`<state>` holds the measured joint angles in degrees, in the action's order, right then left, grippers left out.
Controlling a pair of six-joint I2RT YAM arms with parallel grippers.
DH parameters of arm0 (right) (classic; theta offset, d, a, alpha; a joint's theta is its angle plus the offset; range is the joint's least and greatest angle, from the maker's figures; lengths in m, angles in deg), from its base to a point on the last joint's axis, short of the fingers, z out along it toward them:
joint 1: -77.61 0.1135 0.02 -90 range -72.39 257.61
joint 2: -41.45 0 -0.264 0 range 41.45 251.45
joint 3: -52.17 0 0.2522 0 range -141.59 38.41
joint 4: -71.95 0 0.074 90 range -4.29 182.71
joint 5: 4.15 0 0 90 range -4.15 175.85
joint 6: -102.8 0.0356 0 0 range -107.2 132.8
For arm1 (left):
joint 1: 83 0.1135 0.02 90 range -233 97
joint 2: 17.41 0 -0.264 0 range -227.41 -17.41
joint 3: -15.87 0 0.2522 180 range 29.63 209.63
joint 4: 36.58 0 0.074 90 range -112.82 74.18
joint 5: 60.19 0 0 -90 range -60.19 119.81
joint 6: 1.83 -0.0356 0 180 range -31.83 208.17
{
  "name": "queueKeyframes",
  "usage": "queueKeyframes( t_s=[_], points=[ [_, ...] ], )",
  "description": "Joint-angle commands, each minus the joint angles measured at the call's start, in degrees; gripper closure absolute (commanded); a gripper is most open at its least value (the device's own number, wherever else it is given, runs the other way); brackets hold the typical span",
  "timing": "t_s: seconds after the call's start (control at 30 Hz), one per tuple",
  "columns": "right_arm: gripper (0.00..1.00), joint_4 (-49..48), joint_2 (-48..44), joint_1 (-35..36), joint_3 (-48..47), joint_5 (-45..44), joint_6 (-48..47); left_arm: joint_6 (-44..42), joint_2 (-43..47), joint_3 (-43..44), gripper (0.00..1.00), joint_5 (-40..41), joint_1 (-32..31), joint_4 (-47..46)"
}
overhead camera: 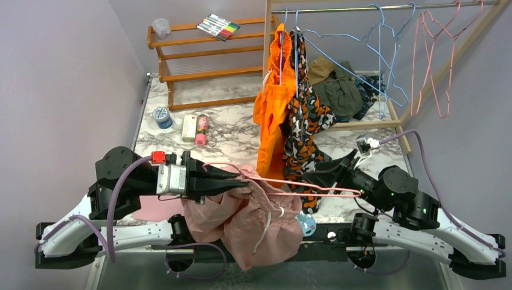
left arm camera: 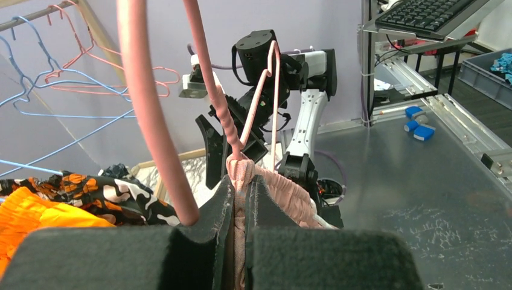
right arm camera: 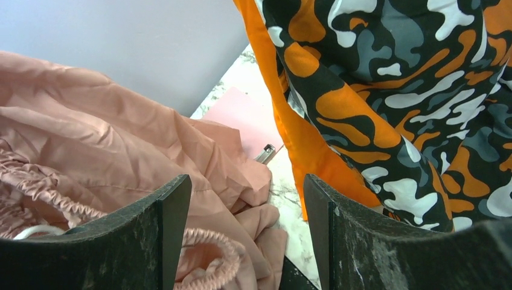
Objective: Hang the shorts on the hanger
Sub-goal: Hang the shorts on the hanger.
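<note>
Left gripper (left arm camera: 240, 193): fingers pinched tight on the gathered waistband of the dusty-pink fabric shorts (overhead camera: 241, 223). The shorts hang bunched at 6 o'clock of the marbled table (overhead camera: 235, 136), over its near edge. Thin pink wire hanger (left arm camera: 151, 109) lies across the top of the shorts, hook end toward 9 o'clock, near the left gripper. Right fingers spread wide, gripping nothing. Orange-black-grey camouflage garment (right arm camera: 392, 90) at its 1 o'clock.

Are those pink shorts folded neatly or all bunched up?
Bunched up: the shorts hang in crumpled folds, their gathered waistband pinched in the shut left gripper beside the pink hanger.
</note>
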<state>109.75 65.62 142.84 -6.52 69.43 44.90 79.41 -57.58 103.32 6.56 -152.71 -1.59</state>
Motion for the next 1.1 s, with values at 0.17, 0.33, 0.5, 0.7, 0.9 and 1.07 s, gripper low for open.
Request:
queueKeyframes(
  t_s=[0.17,0.33,0.5,0.7,0.9,1.07],
  points=[
    [0.29,4.0,2.0,0.0,0.6,10.2,-1.1,1.3,1.0,0.1,1.0,2.3,0.1,-2.1],
    [0.29,4.1,3.4,0.0,0.5,14.6,-1.8,1.4,0.7,0.4,1.0,2.2,0.1,-1.8],
    [0.3,4.6,4.7,0.1,0.4,17.4,-2.4,1.9,0.7,0.8,1.0,1.9,0.0,-1.4],
    [0.32,7.6,4.5,0.1,0.8,19.2,-2.2,2.5,0.8,1.4,1.0,1.6,0.1,-0.9],
    [0.34,8.8,3.5,0.0,2.5,21.4,-2.6,2.5,1.2,1.1,1.0,1.5,0.0,-0.8],
    [0.34,7.0,4.7,0.1,3.6,22.4,-2.3,2.5,0.7,1.4,1.0,0.9,0.1,-0.8]
  ],
)
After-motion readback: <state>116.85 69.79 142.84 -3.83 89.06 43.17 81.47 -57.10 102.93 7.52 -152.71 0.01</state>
